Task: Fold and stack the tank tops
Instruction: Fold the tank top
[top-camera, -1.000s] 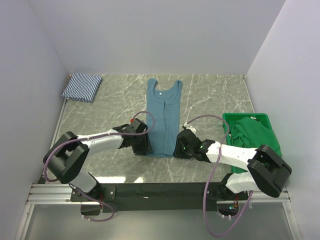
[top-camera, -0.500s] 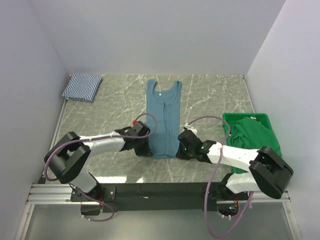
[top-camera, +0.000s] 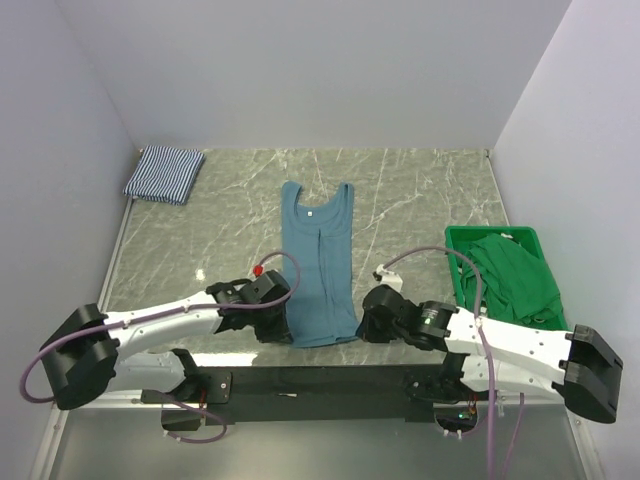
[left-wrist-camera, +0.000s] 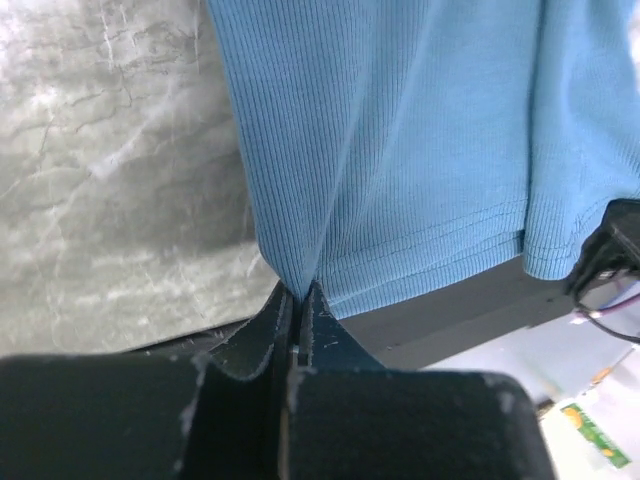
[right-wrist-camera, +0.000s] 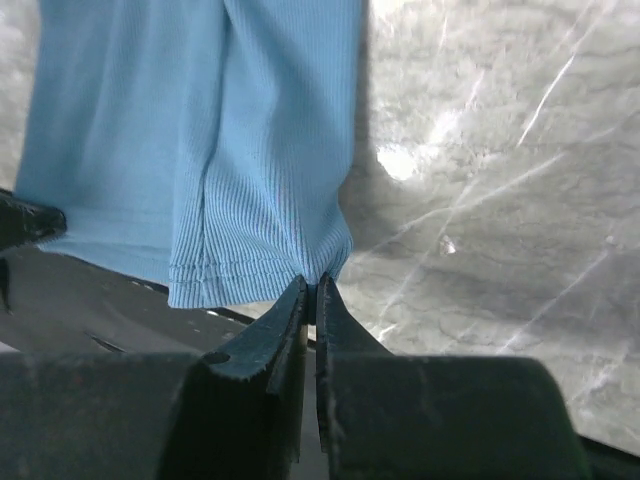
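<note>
Teal-blue tank top (top-camera: 316, 260) lies long and flat in the middle of the grey stone table (top-camera: 420, 190), with its neck toward the far wall and its bottom edge at the near side of the table. The left gripper (top-camera: 285, 328) is pinched tight on the bottom left corner of the cloth, and in the left wrist view its two fingers (left-wrist-camera: 285, 320) squeeze the corner with no gap. The right gripper (top-camera: 362, 325) is pinched tight on the bottom right corner in the same way. The striped tank top (top-camera: 164, 172) sits folded up in the far left corner, well apart from the blue one. A green crate (top-camera: 452, 238) on the right side holds a bunched green cloth (top-camera: 510, 275).
</note>
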